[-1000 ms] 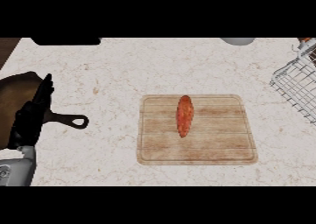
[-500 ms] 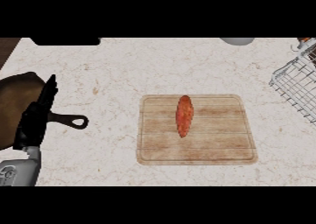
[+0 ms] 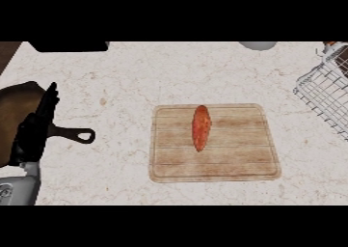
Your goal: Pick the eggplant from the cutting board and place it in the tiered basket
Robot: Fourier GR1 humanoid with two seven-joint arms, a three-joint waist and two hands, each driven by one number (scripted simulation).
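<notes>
A long orange-red vegetable, the eggplant of the task (image 3: 200, 128), lies lengthwise on the wooden cutting board (image 3: 240, 159) in the middle of the counter. The wire tiered basket (image 3: 331, 94) stands at the right edge, partly cut off. My left hand (image 3: 35, 130) is at the far left, open with fingers straight and pointing away, well apart from the board. My right hand does not show.
A dark skillet (image 3: 9, 120) lies at the left edge under my left hand, its handle (image 3: 71, 134) pointing toward the board. A black object (image 3: 70, 46) and a pale bowl (image 3: 258, 45) sit at the counter's back edge.
My left hand and forearm have stayed about where they were over the skillet. The eggplant, board and basket have not moved.
</notes>
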